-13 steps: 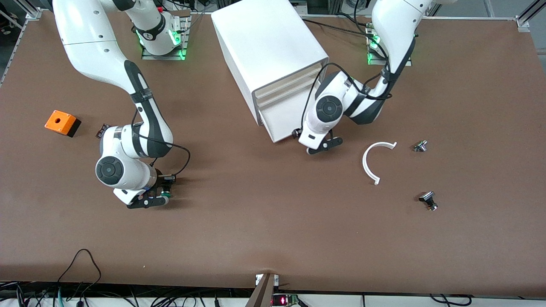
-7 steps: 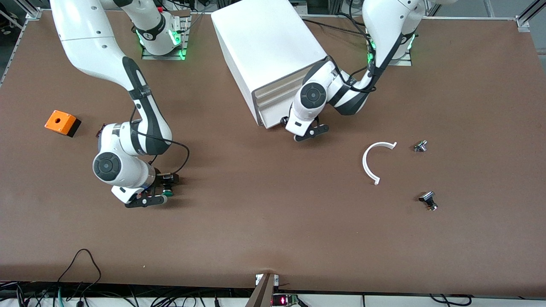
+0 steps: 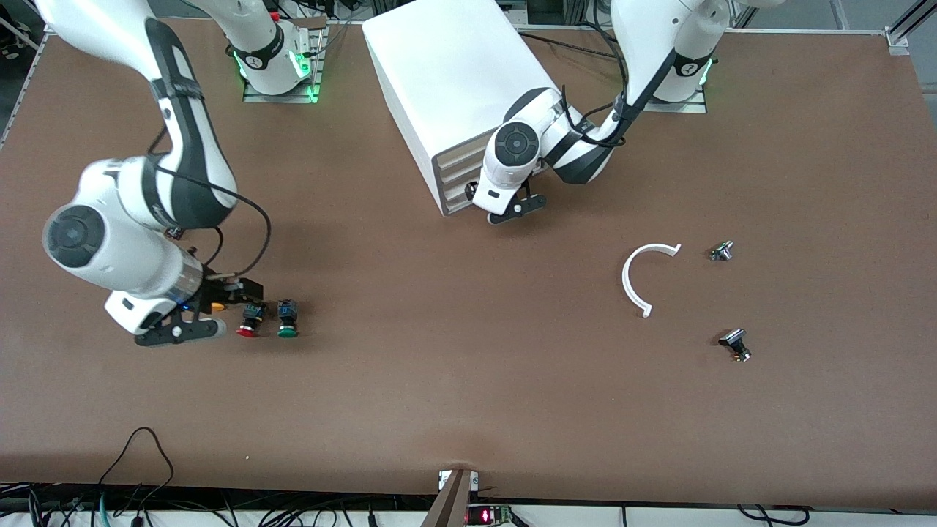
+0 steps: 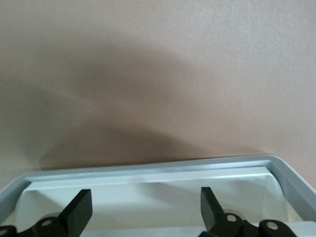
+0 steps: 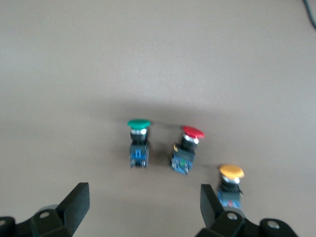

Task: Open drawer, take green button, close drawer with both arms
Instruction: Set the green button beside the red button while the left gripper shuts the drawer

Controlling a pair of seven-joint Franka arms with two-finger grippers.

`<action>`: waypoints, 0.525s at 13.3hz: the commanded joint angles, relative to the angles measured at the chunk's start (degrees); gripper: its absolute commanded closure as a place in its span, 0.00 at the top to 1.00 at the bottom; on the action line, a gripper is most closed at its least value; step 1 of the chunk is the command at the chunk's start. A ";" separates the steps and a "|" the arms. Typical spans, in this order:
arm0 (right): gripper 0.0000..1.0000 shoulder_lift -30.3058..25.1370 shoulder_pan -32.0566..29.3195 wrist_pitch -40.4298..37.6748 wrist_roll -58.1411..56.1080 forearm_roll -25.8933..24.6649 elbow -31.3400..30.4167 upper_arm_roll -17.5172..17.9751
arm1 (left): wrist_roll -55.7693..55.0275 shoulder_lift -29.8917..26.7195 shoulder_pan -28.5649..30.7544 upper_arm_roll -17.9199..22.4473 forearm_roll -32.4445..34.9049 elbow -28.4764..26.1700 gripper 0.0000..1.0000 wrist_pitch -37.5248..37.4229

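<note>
The small green-capped pushbutton (image 3: pixel 287 320) lay on the brown counter (image 3: pixel 454 380) beside a red-capped one (image 3: pixel 251 321). The right end effector (image 3: pixel 192 320) hung released above them; the left end effector (image 3: pixel 505 207), released, met the cream-white drawer (image 3: pixel 455 181) front of the white box cabinet (image 3: pixel 454 73).

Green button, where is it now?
The green button lies on the table toward the right arm's end, beside the red button, clear of the right gripper.

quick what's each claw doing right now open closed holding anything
Left claw: open, empty, at the drawer front.
Right claw: open, empty, above the table beside the green button.
</note>
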 commanded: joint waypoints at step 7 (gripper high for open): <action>0.99 -12.82 -3.27 -15.57 -0.21 -0.58 1.70 0.35 | -2.53 -3.09 0.73 -2.02 0.72 -2.36 0.97 0.01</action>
